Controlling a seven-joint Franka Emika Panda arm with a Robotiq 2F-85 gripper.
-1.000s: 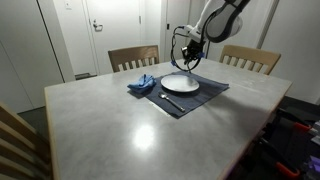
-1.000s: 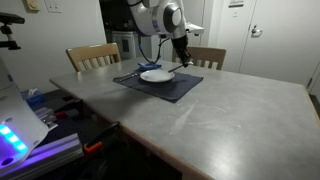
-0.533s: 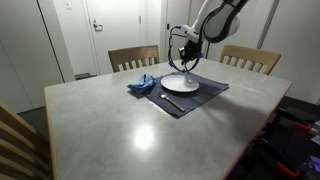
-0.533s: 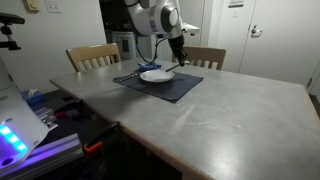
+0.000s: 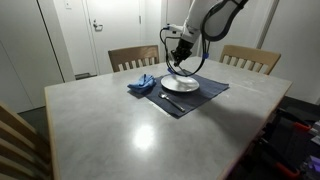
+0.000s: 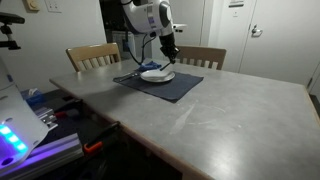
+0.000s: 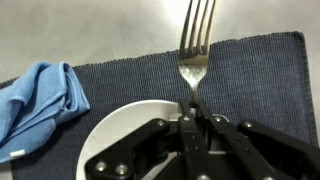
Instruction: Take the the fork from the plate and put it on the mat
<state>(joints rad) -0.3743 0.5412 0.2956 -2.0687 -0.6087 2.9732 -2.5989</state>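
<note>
Currently | STEP: judged as carrying, plate to mat | HOLD: fingers (image 7: pixel 212 124) clamped on the handle of the silver metal fork (image 7: pixel 196 60), leaving the tines free toward 12 o'clock | LOCATION: fork held above the dark blue woven mat (image 7: pixel 260 80); round white plate (image 7: pixel 120 130) at 7 o'clock; crumpled blue cloth (image 7: pixel 40 95) at 9 o'clock | NEXT: lower onto bare mat beyond the rim.

I found no text, number or brand I could read in any view; the small white wall sign (image 6: pixel 236 3) was too blurred for me to read.
</note>
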